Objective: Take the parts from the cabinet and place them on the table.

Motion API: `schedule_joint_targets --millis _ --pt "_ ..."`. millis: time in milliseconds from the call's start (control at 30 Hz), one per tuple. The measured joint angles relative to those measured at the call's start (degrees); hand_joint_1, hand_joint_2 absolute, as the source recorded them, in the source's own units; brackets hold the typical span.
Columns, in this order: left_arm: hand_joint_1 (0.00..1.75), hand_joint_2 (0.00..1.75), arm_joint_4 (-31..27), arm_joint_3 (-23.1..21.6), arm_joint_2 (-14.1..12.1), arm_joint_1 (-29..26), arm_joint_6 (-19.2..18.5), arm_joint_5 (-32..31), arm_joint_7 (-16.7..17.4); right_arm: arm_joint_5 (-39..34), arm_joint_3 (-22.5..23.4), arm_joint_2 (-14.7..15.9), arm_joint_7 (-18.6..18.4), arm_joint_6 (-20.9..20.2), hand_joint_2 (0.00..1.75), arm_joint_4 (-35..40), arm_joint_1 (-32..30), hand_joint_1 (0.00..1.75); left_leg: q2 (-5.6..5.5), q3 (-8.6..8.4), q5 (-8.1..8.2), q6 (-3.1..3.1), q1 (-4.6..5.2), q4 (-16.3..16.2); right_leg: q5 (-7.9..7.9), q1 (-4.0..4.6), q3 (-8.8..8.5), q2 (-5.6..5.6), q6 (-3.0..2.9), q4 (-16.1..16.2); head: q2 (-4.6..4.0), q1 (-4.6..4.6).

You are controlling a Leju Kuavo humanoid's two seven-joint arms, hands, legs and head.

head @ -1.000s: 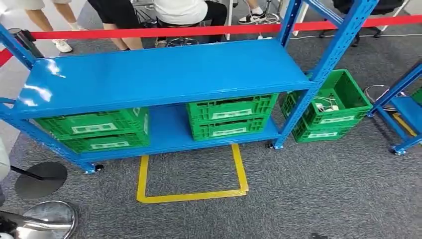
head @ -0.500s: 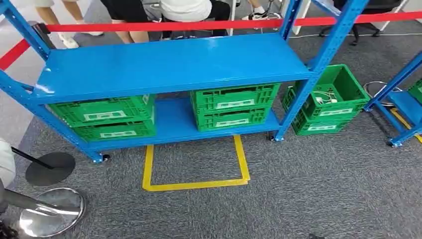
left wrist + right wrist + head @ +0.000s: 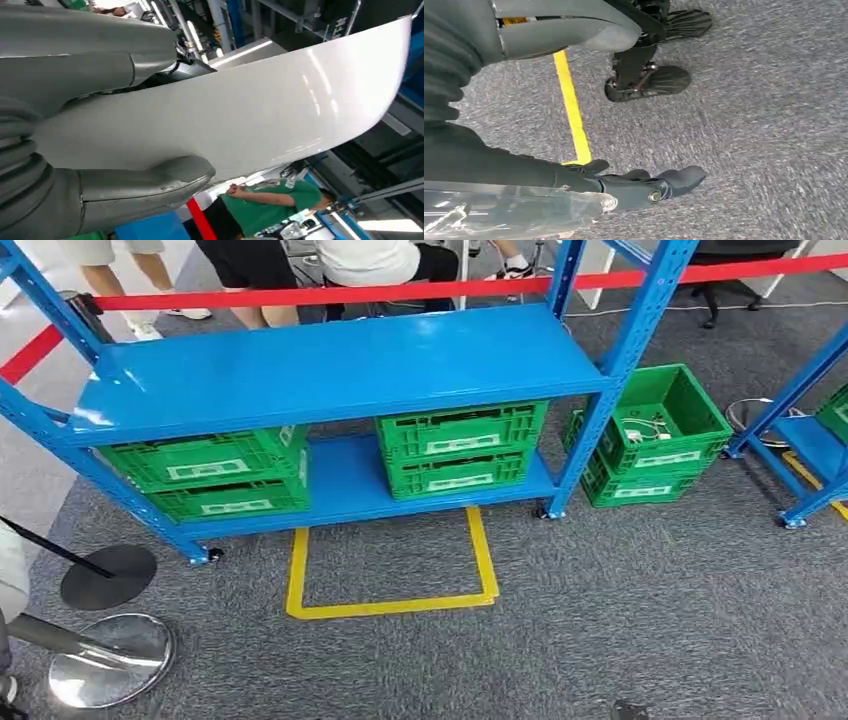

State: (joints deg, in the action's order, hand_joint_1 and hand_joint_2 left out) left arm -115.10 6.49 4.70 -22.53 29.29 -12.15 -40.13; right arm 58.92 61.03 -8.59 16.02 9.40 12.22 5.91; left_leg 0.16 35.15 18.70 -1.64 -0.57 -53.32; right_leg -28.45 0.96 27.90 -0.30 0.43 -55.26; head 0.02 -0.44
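A white, glossy, curved part (image 3: 260, 100) sits in the left hand (image 3: 60, 190). The thick grey thumb (image 3: 165, 177) presses on one face and the other fingers lie against the opposite face, so the fingers are closed on it. How far it is from the cabinet cannot be told from the wrist view.

The right hand (image 3: 499, 165) hangs over grey carpet (image 3: 749, 125), its dark fingers (image 3: 674, 180) stretched out nearly straight. A clear plastic wrapping (image 3: 514, 210) lies against them, but I cannot tell whether they hold it.

The blue cabinet (image 3: 340, 370) stands ahead, its upper shelf bare. On its lower shelf are two stacks of green crates, one at the left end (image 3: 205, 475) and one right of the middle (image 3: 460, 450). A further stack of green crates (image 3: 655, 435) stands on the carpet just beside the cabinet's right post, with pale cables in the top crate. A yellow tape square (image 3: 390, 606) is marked on the carpet, touching the cabinet's front edge. A red barrier band (image 3: 400, 292) runs behind the cabinet, with people's legs beyond it. A chrome stand base (image 3: 110, 660) and a dark one (image 3: 108, 575) sit near the cabinet's front left corner.
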Motion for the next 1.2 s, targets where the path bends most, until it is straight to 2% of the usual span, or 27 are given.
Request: schedule_joint_targets --millis 67,100,133,233,267,300,333,367,400,433,467,500,600,633,667,733,767,800,833,900,933,967,1033,1100,1133,1167,1200 --pt "1.75 1.75 0.0 0.2 0.2 0.0 -0.3 -0.3 0.0 0.1 -0.2 -0.4 -0.3 0.1 1.75 0.0 0.0 0.0 -0.11 0.09 0.17 1.49 0.32 0.4 0.36 -0.21 -0.3 -0.38 0.73 0.7 0.0 -0.18" --pt "1.75 1.75 0.0 0.2 0.3 0.0 -0.4 -0.5 0.0 0.2 -0.3 -0.4 -0.3 0.1 1.75 0.0 -0.1 0.0 -0.26 -0.72 -0.7 1.86 -0.46 2.2 0.21 0.0 -0.32 -0.33 0.68 0.5 0.0 -0.22" --pt "1.75 1.75 0.0 0.2 0.6 0.0 -0.4 -0.5 0.0 0.3 -0.3 -0.4 -0.3 0.1 1.75 0.0 -0.2 0.0 -0.37 -1.0 -1.18 1.62 -0.58 2.9 -1.06 0.01 0.07 0.05 1.21 -0.5 0.0 0.17" --pt "1.75 1.75 0.0 0.2 1.0 0.1 -0.5 -0.5 0.0 0.5 -0.4 -0.4 -0.5 0.1 1.75 0.0 -0.4 0.0 -1.13 -0.19 -1.61 1.3 -1.03 2.9 -9.13 -0.94 5.65 0.18 2.68 -12.8 0.0 0.22" --pt "1.75 1.75 0.0 0.2 1.1 0.1 -0.5 -0.5 0.0 0.6 -0.4 -0.4 -0.7 0.1 1.75 0.0 -0.6 0.0 -1.5 0.21 -1.83 0.98 -1.24 2.8 -10.22 -1.33 6.97 0.18 3.15 -15.9 0.0 0.24" --pt "1.75 1.75 0.0 0.2 1.2 0.1 -0.5 -0.5 0.0 0.6 -0.4 -0.4 -0.9 0.1 1.75 0.0 -0.7 0.0 -2.01 0.58 -2.06 0.62 -1.52 2.7 -9.81 -1.74 6.94 0.17 3.61 -16.3 0.0 0.22" --pt "1.75 1.75 0.0 0.3 1.4 0.1 -0.5 -0.5 0.0 0.6 -0.4 -0.3 -1.0 0.2 1.75 0.0 -0.9 0.0 -2.53 1.02 -2.3 0.22 -1.92 2.5 -8.1 -2.17 5.48 0.19 4.11 -13.9 0.0 0.22" --pt "1.75 1.75 0.0 0.3 1.4 0.1 -0.5 -0.5 0.0 0.6 -0.4 -0.2 -1.1 0.2 1.75 0.0 -0.9 0.0 -3.28 1.71 -2.47 -0.41 -2.48 1.9 -5.69 -2.7 2.72 0.36 4.79 -9.1 0.0 0.22" --pt "1.75 1.75 0.0 0.3 1.4 0.1 -0.5 -0.5 0.0 0.6 -0.4 -0.2 -1.1 0.2 1.75 0.0 -0.9 0.0 -3.8 2.6 -2.48 -1.1 -2.99 1.0 -3.77 -3.36 0.1 1.31 5.58 -4.1 0.0 0.24" --pt "1.75 1.75 0.0 0.3 1.4 0.1 -0.5 -0.5 0.0 0.6 -0.4 -0.3 -1.1 0.2 1.75 0.0 -0.8 0.0 -4.25 3.5 -2.38 -1.98 -3.14 -0.5 -3.68 -3.77 -1.59 3.42 6.64 -1.8 0.0 0.33" --pt "1.75 1.75 0.0 0.4 1.4 -0.1 -0.5 -0.5 0.0 0.6 -0.4 -0.7 -1.0 0.0 1.75 -0.2 -0.8 0.0 -4.87 3.94 -2.13 -2.57 -2.86 -1.1 -3.63 -3.42 -0.29 4.2 5.34 -2.7 0.02 0.66" --pt "1.75 1.75 0.0 0.6 1.5 -0.1 -0.5 -0.5 0.0 0.6 -0.4 -0.6 -0.9 0.1 1.75 -0.2 -0.9 0.0 -5.22 3.8 -2.23 -2.73 -2.67 -1.3 -3.52 -3.52 0.01 3.31 3.56 -3.6 -0.02 -0.07" --pt "1.75 1.75 0.0 0.9 1.7 -0.4 -0.5 -0.4 0.0 0.7 -0.4 -0.5 -0.9 -0.1 1.75 -0.2 -0.9 0.0 -6.15 3.99 -3.58 -3.1 -3.06 -0.7 -3.16 -3.12 0.54 1.6 1.75 -4.5 0.0 -0.66" --pt "1.75 1.75 0.0 0.9 1.8 -0.6 -0.5 -0.4 0.0 0.8 -0.4 -0.6 -0.9 -0.1 1.75 -0.2 -0.8 0.0 -3.94 4.51 -1.89 -2.68 -2.77 -2.0 -2.85 -2.94 0.74 0.93 1.22 -4.5 0.0 -1.34" --pt "1.75 1.75 0.0 1.0 1.8 -0.5 -0.7 -0.4 0.0 0.8 -0.5 -0.6 -0.8 -0.2 1.75 -0.2 -0.8 0.0 -2.29 5.85 1.14 -2.31 -2.34 -5.4 -2.57 -2.75 0.94 0.45 0.79 -4.3 0.0 -1.6" --pt "1.75 1.75 0.0 1.0 1.9 -0.2 -0.7 -0.5 0.0 0.9 -0.5 -0.6 -0.8 -0.2 1.75 -0.2 -0.9 0.0 -1.02 9.66 7.2 -1.82 -1.65 -15.9 -2.13 -2.23 1.1 -1.14 0.42 -4.3 0.0 -1.88" --pt "1.75 1.75 0.0 1.0 1.9 -0.3 -0.7 -0.5 0.0 1.0 -0.5 -0.6 -0.8 -0.2 1.75 -0.2 -1.0 0.0 -0.88 10.9 9.12 -1.5 -1.48 -20.2 -1.92 -1.94 1.42 -1.96 0.29 -4.3 0.0 -2.01" --pt "1.75 1.75 0.0 1.1 1.9 -0.4 -0.7 -0.5 0.0 1.0 -0.4 -0.6 -0.8 -0.3 1.75 -0.2 -1.0 0.0 -0.85 10.88 9.7 -1.11 -1.26 -21.9 -1.83 -1.66 1.68 -2.78 0.23 -4.3 0.0 -1.92" --pt "1.75 1.75 0.0 1.1 1.9 -0.4 -0.7 -0.5 0.0 1.0 -0.5 -0.6 -0.8 -0.4 1.75 -0.2 -1.0 0.0 -0.76 9.44 9.03 -0.61 -0.97 -20.7 -1.79 -1.43 1.8 -3.56 0.23 -4.3 0.0 -1.95" --pt "1.75 1.75 0.0 1.2 1.9 -0.4 -0.7 -0.5 0.0 1.0 -0.5 -0.6 -0.8 -0.5 1.75 -0.2 -0.9 0.0 0.3 3.87 5.91 0.74 -0.14 -12.6 -1.86 -1.16 1.65 -4.99 0.29 -4.3 0.0 -1.95" --pt "1.75 1.75 0.0 1.2 1.9 -0.4 -0.7 -0.5 0.0 1.0 -0.5 -0.6 -0.8 -0.5 1.75 -0.2 -0.8 0.0 2.77 0.77 4.71 1.57 0.57 -7.8 -1.98 -1.12 1.47 -5.51 0.38 -4.3 0.0 -1.92" --pt "1.75 1.75 0.0 1.2 1.9 -0.3 -0.7 -0.5 0.0 1.0 -0.5 -0.6 -0.8 -0.5 1.75 -0.2 -0.9 0.0 6.07 -0.6 5.78 1.7 1.6 -5.6 -2.31 -0.53 1.61 -6.11 0.85 -4.5 0.0 -1.97" --pt "1.75 1.75 -0.1 1.2 1.9 -0.2 -0.8 -0.5 0.0 1.0 -0.5 -0.6 -0.8 -0.5 1.75 -0.2 -0.9 0.0 4.65 -0.2 5.73 1.46 1.51 -5.0 -2.39 -0.4 1.35 -7.4 1.06 -4.2 0.0 -1.81" --pt "1.75 1.75 -0.1 1.2 1.9 -0.5 -0.8 -0.7 0.0 1.0 -0.5 -0.6 -0.9 -0.5 1.75 -0.2 -0.7 0.0 2.93 -0.15 5.56 1.75 1.38 -4.7 -2.55 -0.37 0.62 -8.97 1.49 -3.8 0.0 -1.97" --pt "1.75 1.75 -0.2 1.2 1.9 -0.6 -0.8 -1.0 0.0 1.1 -0.5 -0.6 -0.9 -0.5 1.75 -0.2 -0.6 0.0 2.18 -0.28 5.34 2.02 0.83 -4.5 -3.18 -0.68 1.17 -6.96 2.02 -4.6 0.0 -1.95" --pt "1.75 1.75 -0.2 1.2 1.9 -0.5 -0.9 -1.2 0.0 1.1 -0.5 -0.6 -0.9 -0.5 1.75 -0.2 -0.5 0.0 1.53 -0.22 5.31 2.22 0.73 -4.5 -4.72 -0.73 1.73 -2.64 2.27 -6.7 0.0 -1.6" --pt "1.75 1.75 -0.2 1.2 1.9 -0.4 -0.9 -1.3 0.0 1.1 -0.5 -0.6 -1.0 -0.5 1.75 -0.2 -0.5 0.0 0.77 -0.04 5.22 2.49 0.7 -4.5 -7.1 -0.76 3.49 -0.7 2.38 -10.8 0.0 -1.38"
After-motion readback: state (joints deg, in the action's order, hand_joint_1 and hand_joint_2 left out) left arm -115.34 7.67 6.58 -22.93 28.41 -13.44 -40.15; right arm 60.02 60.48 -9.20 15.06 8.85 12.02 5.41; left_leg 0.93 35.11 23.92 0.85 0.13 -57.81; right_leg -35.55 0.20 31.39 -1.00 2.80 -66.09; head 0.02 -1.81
